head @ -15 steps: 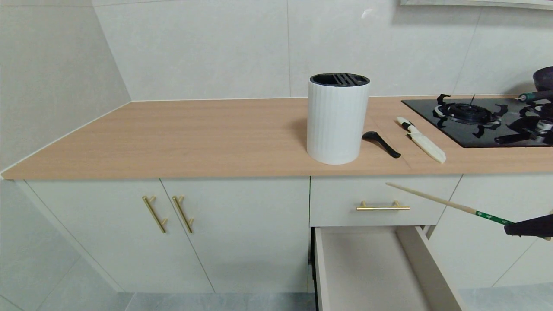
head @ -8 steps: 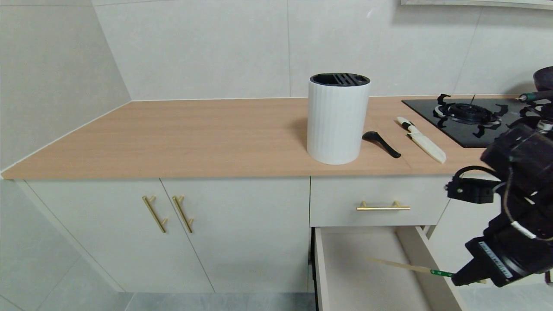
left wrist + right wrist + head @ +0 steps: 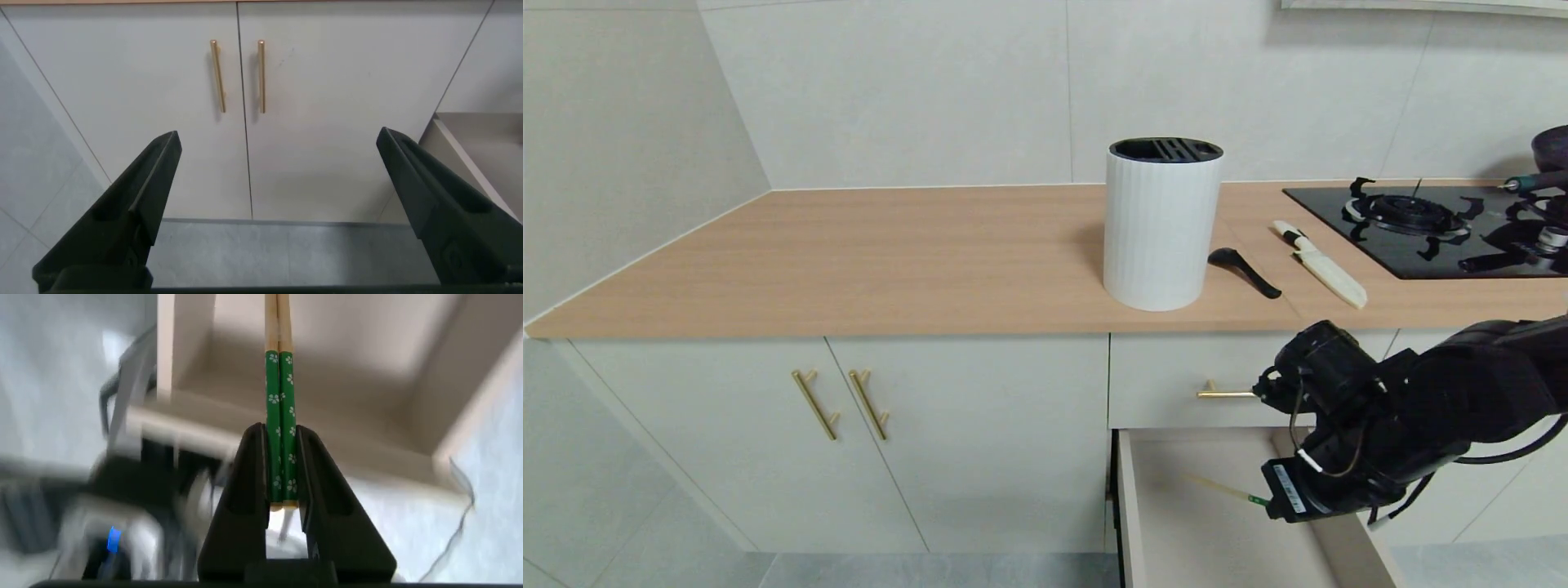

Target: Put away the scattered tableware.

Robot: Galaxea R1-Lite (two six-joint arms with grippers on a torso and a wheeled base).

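My right gripper (image 3: 1267, 502) is shut on a pair of wooden chopsticks (image 3: 1223, 489) with green flowered ends (image 3: 278, 416), holding them low over the open drawer (image 3: 1131, 523), tips pointing left. On the counter a black spoon (image 3: 1245, 271) and a white knife (image 3: 1321, 265) lie to the right of a tall white utensil holder (image 3: 1161, 226). My left gripper (image 3: 278, 204) is open, facing the cabinet doors with nothing between its fingers (image 3: 131, 212).
A closed drawer with a gold handle (image 3: 1215, 394) sits above the open one. Two cabinet doors with gold handles (image 3: 841, 403) are at the left. A black gas hob (image 3: 1437, 229) with a dark pan (image 3: 1550, 151) occupies the counter's right end.
My right arm has swung down and left from the picture's right edge, carrying the chopsticks from beside the closed drawer front into the open drawer.
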